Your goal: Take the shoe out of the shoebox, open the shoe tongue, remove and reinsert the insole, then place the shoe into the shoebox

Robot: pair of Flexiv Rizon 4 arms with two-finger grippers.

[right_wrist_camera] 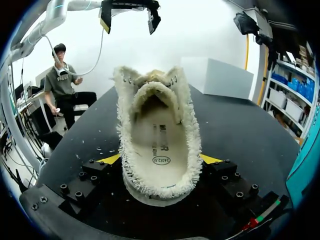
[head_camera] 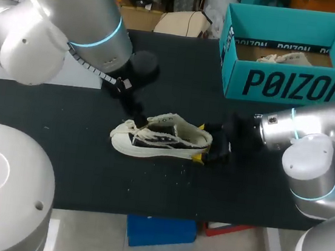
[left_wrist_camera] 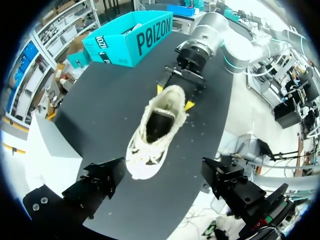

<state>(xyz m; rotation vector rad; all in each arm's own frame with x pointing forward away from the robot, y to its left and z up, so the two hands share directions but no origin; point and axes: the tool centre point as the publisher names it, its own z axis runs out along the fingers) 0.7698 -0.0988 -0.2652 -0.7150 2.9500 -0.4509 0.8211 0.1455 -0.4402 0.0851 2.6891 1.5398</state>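
Observation:
A cream low-top shoe [head_camera: 162, 139] with a fluffy lining lies on its sole on the black table [head_camera: 43, 141], toe toward my left arm. My right gripper [head_camera: 202, 144] is shut on its heel, one yellow tip at each side [right_wrist_camera: 160, 161]. In the right wrist view the shoe's mouth gapes and the insole [right_wrist_camera: 159, 142] lies flat inside. My left gripper [left_wrist_camera: 162, 169] hangs open above the toe [left_wrist_camera: 145, 162], touching nothing; its fingers [right_wrist_camera: 152, 17] show high over the shoe's far end. The teal shoebox [head_camera: 288, 85] stands open at the back right.
The other cream shoe lies inside the shoebox. A white block [left_wrist_camera: 50, 150] sits on the table's left edge, beside my left arm. Small white fluff specks [head_camera: 168, 171] dot the table in front of the shoe.

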